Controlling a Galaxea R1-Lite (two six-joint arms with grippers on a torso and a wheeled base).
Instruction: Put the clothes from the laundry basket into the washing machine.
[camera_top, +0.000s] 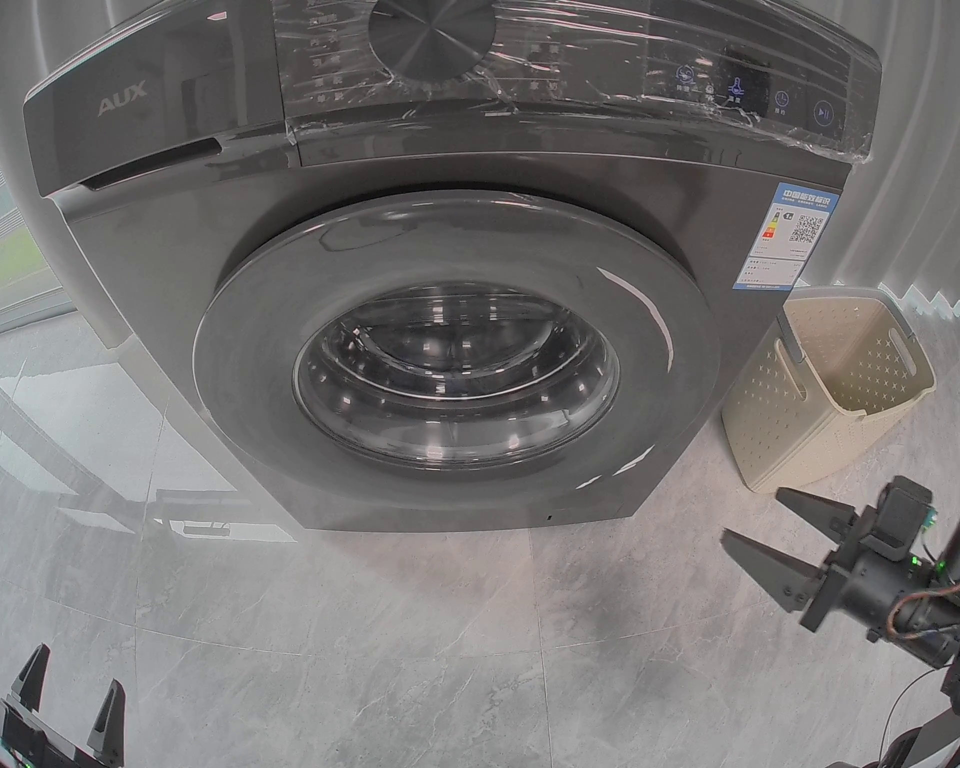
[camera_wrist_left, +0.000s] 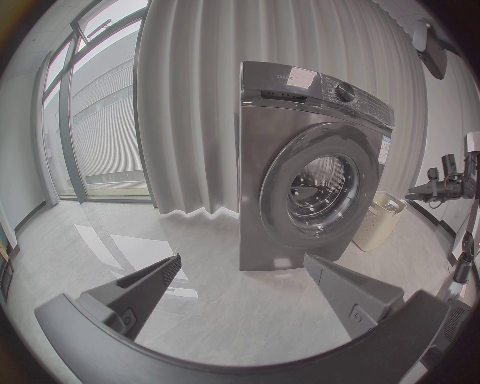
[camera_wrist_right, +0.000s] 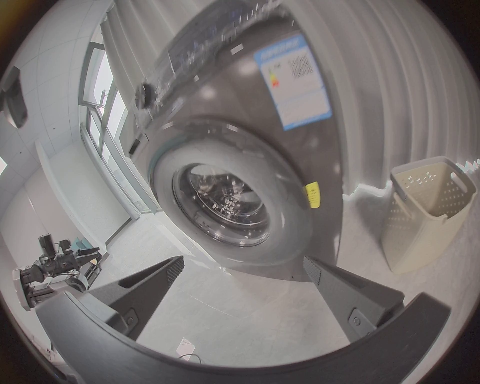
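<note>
a grey washing machine (camera_top: 450, 200) stands on the tiled floor (camera_top: 400, 640), its round glass door (camera_top: 455, 375) shut. a cream laundry basket (camera_top: 800, 430) sits upright just beside it, on the robot's right (its walls perforated). the right tool (camera_top: 752, 514) hangs near the basket, fingers spread, holding nothing. the left tool (camera_top: 78, 668), low and well apart from the machine, is likewise released.
</note>
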